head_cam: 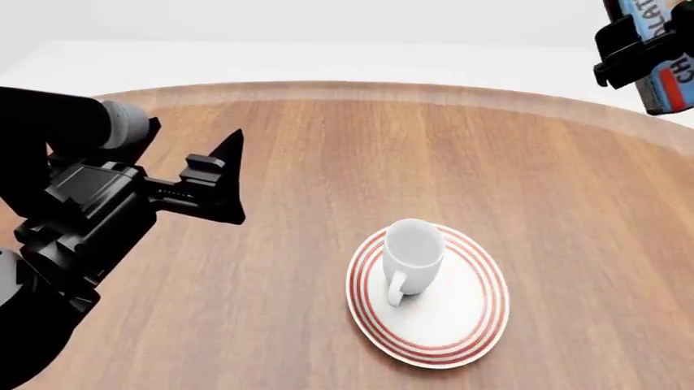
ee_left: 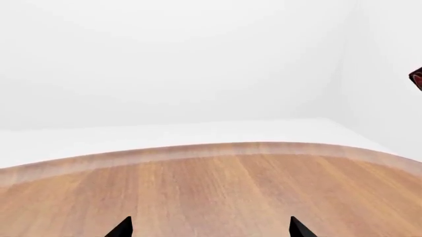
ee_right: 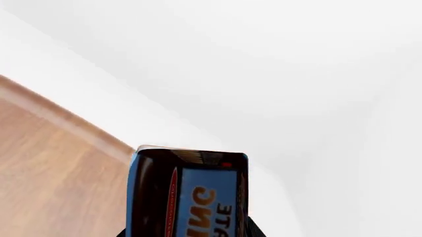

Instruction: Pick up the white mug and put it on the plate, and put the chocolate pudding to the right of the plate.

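Observation:
The white mug point(head_cam: 412, 252) stands upright on the plate point(head_cam: 466, 313), a white plate with red rings at the front middle of the wooden table. High above the table's far right edge, my right gripper point(head_cam: 635, 49) is shut on the chocolate pudding point(head_cam: 664, 57), a blue carton with orange letters. The right wrist view shows the chocolate pudding point(ee_right: 191, 197) filling the space between the jaws. My left gripper point(head_cam: 223, 183) hovers open and empty over the table's left side, well left of the plate. The left gripper point(ee_left: 209, 228) shows only two black fingertips point(ee_left: 122, 228) spread wide over bare wood.
The round wooden table point(head_cam: 325, 146) ends in a curved far edge against a white floor and walls. The table edge point(ee_left: 218, 148) also curves across the left wrist view. A dark red object point(ee_left: 416, 79) peeks in at that view's edge.

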`<state>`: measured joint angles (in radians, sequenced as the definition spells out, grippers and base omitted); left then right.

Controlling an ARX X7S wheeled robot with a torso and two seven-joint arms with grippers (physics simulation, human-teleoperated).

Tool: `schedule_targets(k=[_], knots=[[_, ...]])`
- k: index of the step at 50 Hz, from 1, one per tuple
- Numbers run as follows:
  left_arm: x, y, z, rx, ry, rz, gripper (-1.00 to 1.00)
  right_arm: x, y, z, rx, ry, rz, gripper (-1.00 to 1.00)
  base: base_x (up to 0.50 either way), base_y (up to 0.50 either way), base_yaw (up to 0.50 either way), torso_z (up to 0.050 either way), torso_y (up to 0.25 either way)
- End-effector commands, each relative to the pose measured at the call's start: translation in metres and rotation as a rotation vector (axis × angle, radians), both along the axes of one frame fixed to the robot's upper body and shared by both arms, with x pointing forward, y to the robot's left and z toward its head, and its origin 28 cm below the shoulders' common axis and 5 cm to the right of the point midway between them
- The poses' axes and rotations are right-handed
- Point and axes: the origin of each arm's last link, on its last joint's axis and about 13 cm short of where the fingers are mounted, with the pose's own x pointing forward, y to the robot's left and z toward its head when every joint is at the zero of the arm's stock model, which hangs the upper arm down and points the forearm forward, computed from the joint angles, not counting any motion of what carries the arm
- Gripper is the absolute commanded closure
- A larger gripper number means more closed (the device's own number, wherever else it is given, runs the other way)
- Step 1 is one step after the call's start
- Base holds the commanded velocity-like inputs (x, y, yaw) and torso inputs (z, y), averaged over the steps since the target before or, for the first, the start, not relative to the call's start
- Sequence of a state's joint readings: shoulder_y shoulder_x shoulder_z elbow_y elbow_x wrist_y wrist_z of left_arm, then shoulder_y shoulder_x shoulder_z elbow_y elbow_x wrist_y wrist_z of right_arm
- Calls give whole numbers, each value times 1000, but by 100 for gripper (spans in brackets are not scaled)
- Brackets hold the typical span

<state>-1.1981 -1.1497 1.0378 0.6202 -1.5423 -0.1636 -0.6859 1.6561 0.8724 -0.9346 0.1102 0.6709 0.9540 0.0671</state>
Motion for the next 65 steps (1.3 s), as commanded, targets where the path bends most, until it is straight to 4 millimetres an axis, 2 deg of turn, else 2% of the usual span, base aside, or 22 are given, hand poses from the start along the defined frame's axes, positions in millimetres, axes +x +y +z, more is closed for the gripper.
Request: schedule_targets(k=[1,5,10,17,27,38,46,51,65], knots=[[2,-3,4,-16,-42,-27,-100,8,-10,12,13,128,11,100,0,0,0,0,0],[2,-2,4,-15,-39,-28,-100,16,-17,10,20,194,-35,100,0,0,0,0,0],[4,-2,2,-16,-33,-27,-100,23,-19,-2,131,290,-57,100,0,0,0,0,0],[5,-2,0,-17,-31,-26,-100,21,-22,-28,13,441,-42,100,0,0,0,0,0],[6,-3,1,-15,-30,-31,-100,19,-22,-45,-129,568,-24,100,0,0,0,0,1],[6,-3,-2,-16,-25,-32,-100,22,-25,-37,-73,511,-65,100,0,0,0,0,0],[7,-3,-1,-16,-24,-33,-100,27,-30,-28,176,392,-124,100,0,0,0,0,0],[8,-3,-2,-18,-23,-31,-100,33,-35,-31,309,324,-202,100,0,0,0,0,0],[9,-4,-3,-18,-19,-37,-100,42,-30,-60,324,405,-212,100,0,0,0,0,0]])
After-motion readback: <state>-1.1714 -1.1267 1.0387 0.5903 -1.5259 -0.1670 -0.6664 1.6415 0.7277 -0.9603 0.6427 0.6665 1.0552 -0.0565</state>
